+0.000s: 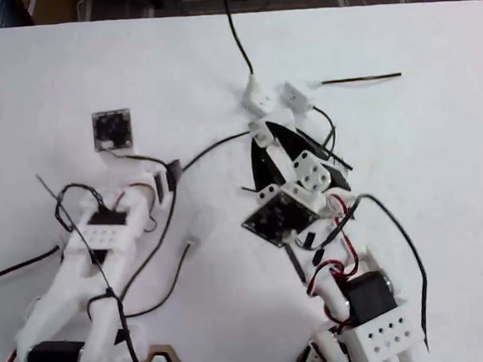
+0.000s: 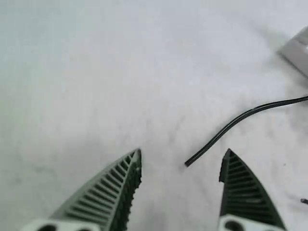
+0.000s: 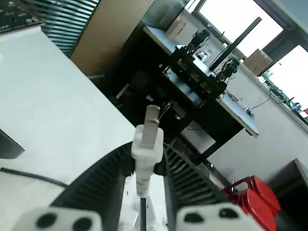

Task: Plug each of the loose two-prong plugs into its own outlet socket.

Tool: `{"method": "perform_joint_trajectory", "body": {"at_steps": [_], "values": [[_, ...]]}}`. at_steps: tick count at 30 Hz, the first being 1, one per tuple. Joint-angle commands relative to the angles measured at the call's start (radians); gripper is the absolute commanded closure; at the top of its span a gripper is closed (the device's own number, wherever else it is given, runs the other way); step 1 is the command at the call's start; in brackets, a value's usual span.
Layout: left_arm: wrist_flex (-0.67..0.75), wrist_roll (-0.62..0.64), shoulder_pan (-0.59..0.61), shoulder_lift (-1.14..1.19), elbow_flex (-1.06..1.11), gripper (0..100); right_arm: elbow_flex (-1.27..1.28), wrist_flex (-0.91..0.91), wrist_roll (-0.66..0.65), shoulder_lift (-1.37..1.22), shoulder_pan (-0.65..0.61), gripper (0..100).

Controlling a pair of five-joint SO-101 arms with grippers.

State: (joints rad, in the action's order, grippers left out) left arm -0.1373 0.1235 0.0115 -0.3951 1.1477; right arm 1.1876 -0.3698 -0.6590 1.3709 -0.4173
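My right gripper (image 3: 147, 153) is shut on a white two-prong plug (image 3: 146, 137), whose prongs stick out past the fingertips. From above, that plug (image 1: 258, 131) sits in the right gripper (image 1: 265, 138) just short of two white socket blocks (image 1: 258, 98) (image 1: 299, 96) at mid-table. A separate black cable (image 1: 214, 147) trails left toward my left gripper (image 1: 168, 177). That left gripper (image 2: 182, 161) is open just above the white table, with a loose black cable end (image 2: 188, 163) lying between its fingers.
A small black square module (image 1: 112, 129) on the left arm is its wrist camera. One socket block's cable (image 1: 232, 28) runs to the far edge; another wire (image 1: 359, 79) lies to the right. Loose black wires (image 1: 162, 290) drape around both arms.
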Motion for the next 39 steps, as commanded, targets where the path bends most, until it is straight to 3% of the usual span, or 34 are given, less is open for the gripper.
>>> {"method": "perform_joint_trajectory", "body": {"at_steps": [1,7,13,18,25,30,39], "values": [[0.233,0.000,-0.018,-0.004,0.040,73,0.104,0.219,0.000,0.073,0.028,98.0],[0.663,0.000,-0.087,-0.002,0.135,74,0.250,0.397,0.006,0.165,0.125,98.0],[0.821,0.002,-0.203,-0.005,0.141,74,0.405,0.570,0.009,0.271,0.166,98.0],[1.019,0.002,-0.271,-0.005,0.158,74,0.509,0.588,0.009,0.361,0.166,98.0],[1.547,-0.037,-0.341,-0.005,0.351,74,0.506,0.558,0.009,0.387,0.166,98.0],[1.705,-0.213,-0.410,-0.005,0.437,74,0.506,0.555,0.009,0.387,0.159,98.0],[1.852,-0.233,-0.469,-0.005,0.476,74,0.506,0.512,0.002,0.387,0.157,98.0]]}}
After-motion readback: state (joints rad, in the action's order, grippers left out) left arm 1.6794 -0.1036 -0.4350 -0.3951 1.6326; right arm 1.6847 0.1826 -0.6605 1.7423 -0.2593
